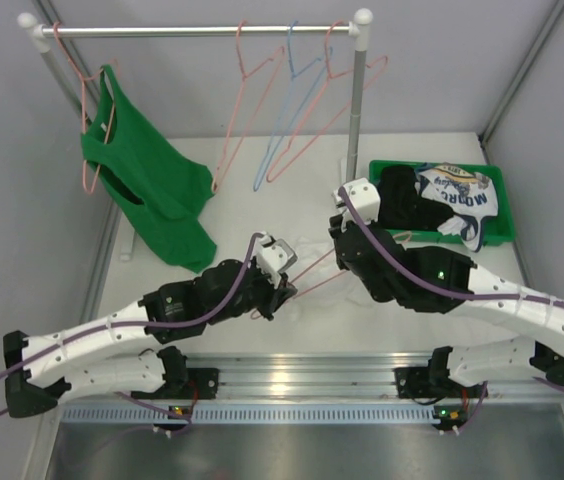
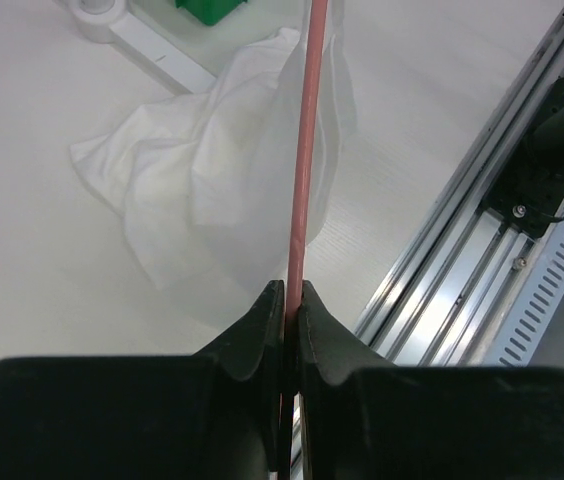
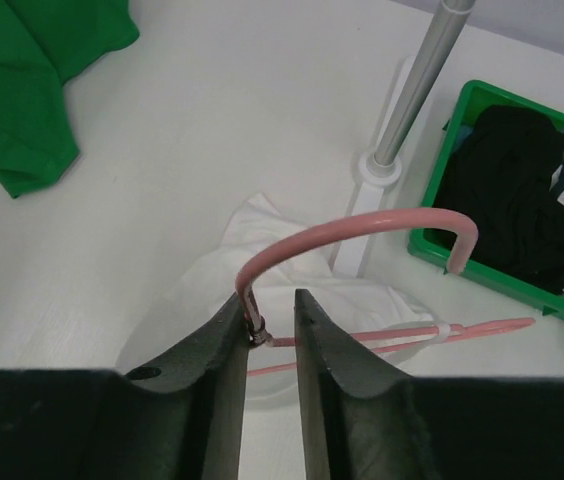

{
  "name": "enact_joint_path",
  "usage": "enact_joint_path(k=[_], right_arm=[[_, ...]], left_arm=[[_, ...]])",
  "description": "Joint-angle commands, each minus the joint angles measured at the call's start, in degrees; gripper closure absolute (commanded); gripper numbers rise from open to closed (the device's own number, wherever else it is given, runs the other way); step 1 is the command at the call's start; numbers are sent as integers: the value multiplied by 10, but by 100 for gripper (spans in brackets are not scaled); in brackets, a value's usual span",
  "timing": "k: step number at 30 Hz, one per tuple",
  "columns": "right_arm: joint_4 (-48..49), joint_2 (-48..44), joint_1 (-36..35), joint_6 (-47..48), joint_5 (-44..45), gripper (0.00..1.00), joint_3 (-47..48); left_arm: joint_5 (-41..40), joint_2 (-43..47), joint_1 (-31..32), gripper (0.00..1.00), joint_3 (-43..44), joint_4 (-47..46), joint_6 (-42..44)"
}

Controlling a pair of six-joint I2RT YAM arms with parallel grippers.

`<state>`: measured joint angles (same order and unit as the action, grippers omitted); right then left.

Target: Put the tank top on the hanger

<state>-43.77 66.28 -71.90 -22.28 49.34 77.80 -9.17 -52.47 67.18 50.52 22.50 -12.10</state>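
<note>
A white table point(image 1: 252, 215) stands in a booth of plain grey walls point(image 1: 12, 200), with an aluminium rail point(image 1: 302, 375) running along its near edge, where the two arms are bolted. Along the far edge stands a clothes rack point(image 1: 192, 31) with grey posts and a metal bar. It carries a green tank top point(image 1: 147, 190) on a pink hanger towards its left end, and a blue wire hanger point(image 1: 287, 120) among bare pink ones towards its right end. At the far right corner sits a green plastic bin point(image 1: 402, 165) holding black clothing point(image 1: 402, 205) and a white garment with blue lettering point(image 1: 457, 195). The thin white tank top point(image 2: 212, 190) lies crumpled on the table around its middle, just in front of the foot of the rack's right post and between the two grippers. The thin pink wire hanger point(image 2: 307, 150) passes over it. The left gripper point(image 2: 292, 290) has its fingers pressed together on a straight run of the hanger's wire. The right gripper point(image 3: 267, 300) has its fingers a little apart. The twisted neck below the hanger's hook sits between them against one finger, clear of the other.
</note>
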Motion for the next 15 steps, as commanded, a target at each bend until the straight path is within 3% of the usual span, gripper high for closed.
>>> enact_joint_path(k=[1,4,15], right_arm=[[3,-10,-9,8,18,74,17],[10,-14,-9,10,17,66,16],[32,-26,-9,22,8,21,10]], left_arm=[[-52,35,-6,100,-23,-65,-33],[-57,52,-6,100,-36,-70,-42],[-76,107,-6,100,-90,-78,-78]])
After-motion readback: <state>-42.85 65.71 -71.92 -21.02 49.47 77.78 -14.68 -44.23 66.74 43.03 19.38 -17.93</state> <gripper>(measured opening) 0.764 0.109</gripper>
